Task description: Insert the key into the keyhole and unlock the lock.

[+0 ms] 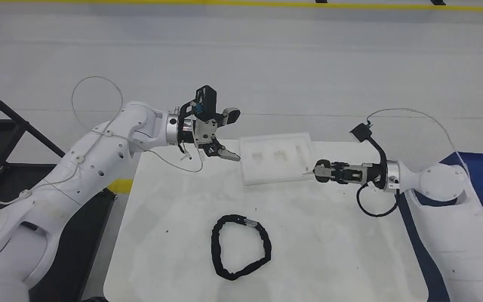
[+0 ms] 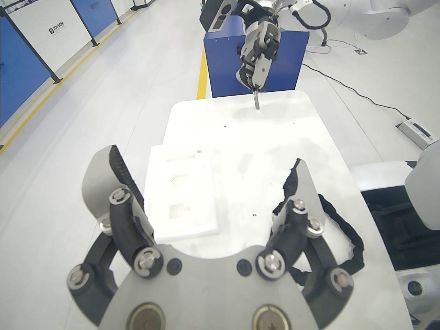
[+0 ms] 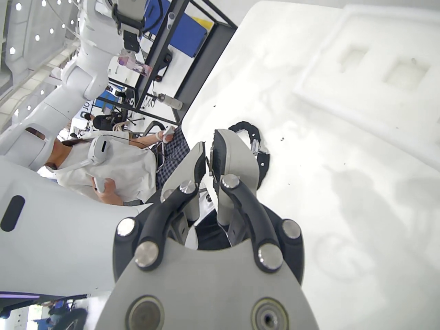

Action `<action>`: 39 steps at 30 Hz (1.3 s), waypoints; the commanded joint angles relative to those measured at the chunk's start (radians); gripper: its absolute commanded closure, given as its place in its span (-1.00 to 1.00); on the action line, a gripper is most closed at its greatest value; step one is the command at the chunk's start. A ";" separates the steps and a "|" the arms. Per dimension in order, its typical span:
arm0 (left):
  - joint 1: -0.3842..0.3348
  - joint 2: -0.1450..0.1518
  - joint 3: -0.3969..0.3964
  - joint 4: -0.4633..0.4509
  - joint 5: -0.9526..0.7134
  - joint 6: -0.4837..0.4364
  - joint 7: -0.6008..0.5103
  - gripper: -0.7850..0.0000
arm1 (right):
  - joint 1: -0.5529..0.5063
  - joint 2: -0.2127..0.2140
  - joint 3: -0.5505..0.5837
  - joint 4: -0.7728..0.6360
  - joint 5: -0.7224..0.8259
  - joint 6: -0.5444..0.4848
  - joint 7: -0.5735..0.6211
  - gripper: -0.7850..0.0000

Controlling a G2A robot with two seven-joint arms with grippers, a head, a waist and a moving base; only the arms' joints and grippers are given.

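The black chain lock (image 1: 241, 245) lies in a loop on the white table (image 1: 339, 249), near its front middle; its metal lock end (image 1: 238, 220) faces the far side. My right gripper (image 1: 317, 172) hovers at the right end of the foam tray, shut on a small metal key (image 2: 256, 100) whose blade sticks out past the fingertips. In the right wrist view the gripper (image 3: 208, 156) is pinched on the thin key, with the chain lock (image 3: 254, 142) lying beyond it. My left gripper (image 1: 231, 136) hangs open and empty above the table's far edge, just left of the foam tray, well apart from the lock (image 2: 343, 228).
A white foam tray (image 1: 278, 157) with square recesses lies at the table's far edge between the two grippers. A blue cabinet (image 2: 220, 70) stands past the table's right end. A black frame (image 1: 15, 136) stands off the left side.
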 commanded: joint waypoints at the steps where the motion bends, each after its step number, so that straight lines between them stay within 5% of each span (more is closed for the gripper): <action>1: 0.000 0.000 0.000 0.000 0.000 0.000 0.000 -1.00 | -0.021 0.002 0.016 -0.025 -0.018 -0.002 -0.041 1.00; 20: 0.008 0.001 -0.005 -0.028 0.033 0.038 -0.047 -1.00 | -0.046 0.006 0.039 -0.040 -0.007 -0.015 -0.081 1.00; 29: 0.131 -0.001 0.005 -0.059 0.172 0.042 -0.072 -1.00 | -0.046 0.006 0.039 -0.040 -0.007 -0.015 -0.081 1.00; 39: 0.240 -0.050 0.050 -0.001 0.344 0.002 0.021 -1.00 | -0.046 0.006 0.039 -0.040 -0.007 -0.015 -0.081 1.00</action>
